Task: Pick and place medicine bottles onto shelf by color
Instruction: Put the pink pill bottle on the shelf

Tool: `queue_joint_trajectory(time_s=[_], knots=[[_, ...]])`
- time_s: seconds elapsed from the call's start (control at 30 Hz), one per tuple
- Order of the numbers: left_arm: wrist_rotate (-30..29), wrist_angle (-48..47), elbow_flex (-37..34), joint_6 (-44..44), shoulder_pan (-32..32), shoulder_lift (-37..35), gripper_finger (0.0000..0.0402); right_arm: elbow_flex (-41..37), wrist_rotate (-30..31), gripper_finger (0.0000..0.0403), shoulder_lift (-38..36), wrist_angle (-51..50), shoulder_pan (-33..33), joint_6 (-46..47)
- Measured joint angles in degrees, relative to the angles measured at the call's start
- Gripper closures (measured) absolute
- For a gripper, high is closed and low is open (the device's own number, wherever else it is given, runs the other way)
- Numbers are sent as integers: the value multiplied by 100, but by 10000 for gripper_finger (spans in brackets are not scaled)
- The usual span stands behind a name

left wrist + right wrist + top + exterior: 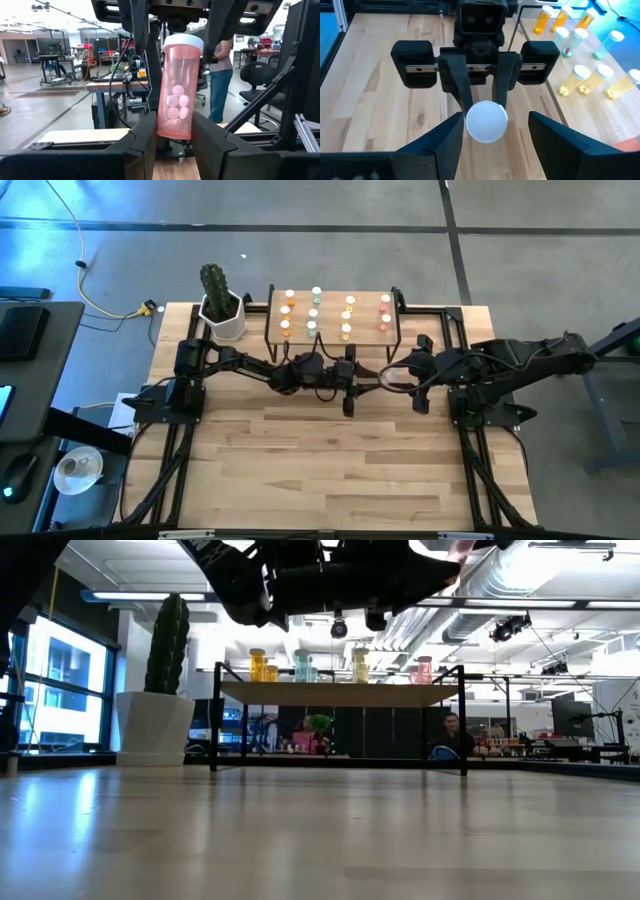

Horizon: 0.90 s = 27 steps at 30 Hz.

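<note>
So the left tool (pixel 170 145) is pinching a pink bottle (pixel 176 95) upright mid-bench, at 5 o'clock from the shelf (pixel 332 330), probably handing off to the spread right tool (pixel 485 137)

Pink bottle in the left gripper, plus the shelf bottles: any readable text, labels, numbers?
None readable.
Pink bottle held in the left gripper: clear body, white pills, no label showing.
White cap: blank.
Shelf bottles: no labels visible; too small to tell.
</note>
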Motion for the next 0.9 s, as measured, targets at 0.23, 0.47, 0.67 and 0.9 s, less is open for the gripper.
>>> queue_joint_trajectory(time_s=[0.23,0.47,0.67,0.9], knots=[[-21,2,2,105,2,0,310,0,0,220,2,25,0,0],[-68,3,4,104,2,0,310,0,-2,286,4,25,0,2],[-69,2,4,103,2,0,310,0,0,306,4,24,0,31],[-67,2,4,103,31,0,300,0,0,304,4,25,0,57]])
